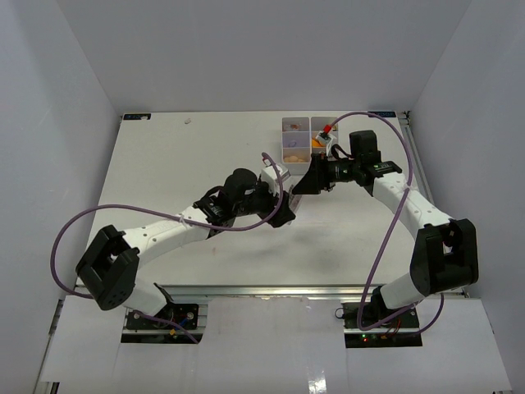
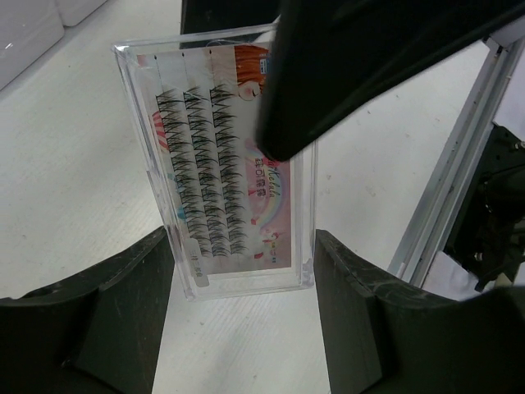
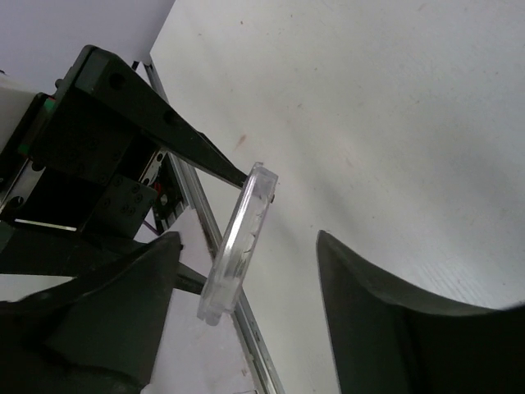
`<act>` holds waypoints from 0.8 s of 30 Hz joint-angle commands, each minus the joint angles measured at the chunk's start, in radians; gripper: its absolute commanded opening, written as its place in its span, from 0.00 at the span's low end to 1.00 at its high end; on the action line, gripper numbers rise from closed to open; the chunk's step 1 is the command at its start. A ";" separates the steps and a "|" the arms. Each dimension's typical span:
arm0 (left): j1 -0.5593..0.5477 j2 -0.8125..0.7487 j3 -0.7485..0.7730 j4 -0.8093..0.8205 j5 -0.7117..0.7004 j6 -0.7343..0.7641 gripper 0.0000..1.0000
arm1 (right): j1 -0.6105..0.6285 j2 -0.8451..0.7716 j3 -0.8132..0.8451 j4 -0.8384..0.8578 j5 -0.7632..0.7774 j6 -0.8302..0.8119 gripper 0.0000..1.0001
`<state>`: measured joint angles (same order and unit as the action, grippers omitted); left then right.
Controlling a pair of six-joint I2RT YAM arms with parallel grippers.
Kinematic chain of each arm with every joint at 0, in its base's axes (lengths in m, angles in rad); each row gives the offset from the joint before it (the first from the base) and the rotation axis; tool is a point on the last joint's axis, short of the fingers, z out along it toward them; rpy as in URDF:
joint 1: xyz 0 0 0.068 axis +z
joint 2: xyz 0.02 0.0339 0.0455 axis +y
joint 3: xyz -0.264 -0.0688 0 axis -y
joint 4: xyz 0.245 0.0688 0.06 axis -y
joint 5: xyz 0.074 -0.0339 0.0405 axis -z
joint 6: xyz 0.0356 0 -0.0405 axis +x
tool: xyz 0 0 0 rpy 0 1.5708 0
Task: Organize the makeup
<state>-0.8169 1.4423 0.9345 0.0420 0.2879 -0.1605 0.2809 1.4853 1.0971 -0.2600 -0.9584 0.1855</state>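
top external view: a white worktop (image 1: 180,172) fills the scene, with white walls around it. the left arm (image 1: 164,234) and the right arm (image 1: 410,209) reach in from the near edge and meet near the middle, nose to nose. at the far edge sits a white compartment box (image 1: 289,148). some of its cells hold tan and orange pieces (image 1: 317,144), too small to tell apart. the right arm's wrist camera with its red cable plug shows at the box's right side.

left wrist view: the left jaws are clamped on the two long edges of a clear eyelash case (image 2: 221,164), which is held off the worktop. inside it, rows of black false lashes (image 2: 201,172) sit on a pink printed card. a dark finger (image 2: 369,57) of the right arm crosses over the case's far corner.

right wrist view: the case (image 3: 238,238) shows edge-on and tilted. it stands between the right jaws, which are spread wide and clear of it on both sides.
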 commanded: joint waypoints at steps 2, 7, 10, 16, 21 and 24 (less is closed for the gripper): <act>-0.029 0.029 0.083 -0.036 -0.089 0.048 0.13 | 0.007 -0.032 0.001 0.038 0.030 0.029 0.59; -0.043 0.050 0.107 -0.070 -0.125 0.061 0.15 | 0.008 -0.040 -0.007 0.037 0.063 0.026 0.48; -0.049 0.052 0.114 -0.073 -0.140 0.062 0.19 | 0.009 -0.033 -0.007 0.032 0.074 0.023 0.41; -0.050 0.046 0.123 -0.079 -0.173 0.068 0.29 | 0.007 -0.030 0.000 0.022 0.055 0.010 0.29; -0.050 0.043 0.131 -0.080 -0.182 0.067 0.35 | 0.006 -0.027 0.003 0.022 0.028 -0.004 0.16; -0.050 0.038 0.132 -0.079 -0.182 0.068 0.44 | 0.006 -0.025 0.018 0.018 0.007 -0.017 0.15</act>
<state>-0.8687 1.5036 1.0213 -0.0483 0.1200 -0.0911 0.2836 1.4784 1.0958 -0.2528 -0.8869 0.2101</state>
